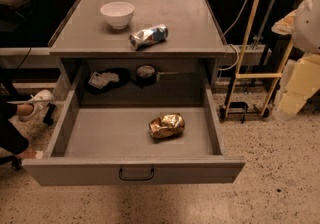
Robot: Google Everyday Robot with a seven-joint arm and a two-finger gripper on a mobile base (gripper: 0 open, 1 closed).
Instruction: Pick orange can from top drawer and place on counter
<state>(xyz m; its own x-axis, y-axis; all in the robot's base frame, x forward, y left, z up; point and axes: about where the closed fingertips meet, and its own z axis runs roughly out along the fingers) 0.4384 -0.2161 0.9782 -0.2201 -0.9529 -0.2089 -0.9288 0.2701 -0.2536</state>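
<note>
The orange can [167,125], crumpled and shiny orange-gold, lies on the floor of the open top drawer [75,118], right of the middle and nearer the front. The drawer is pulled fully out, with its front panel and small black handle [136,174] toward me. The grey counter [175,43] is directly above and behind it. My gripper is open at the right edge of the camera view, away from the can, so nothing holds the can.
A white bowl [117,14] and a silver-and-blue can [148,36] lying on its side sit on the counter. Dark items [146,73] lie at the drawer's back. A person's shoe [35,105] is at left. A yellow-framed stand [250,75] and my pale, bulky gripper [302,78] are at right.
</note>
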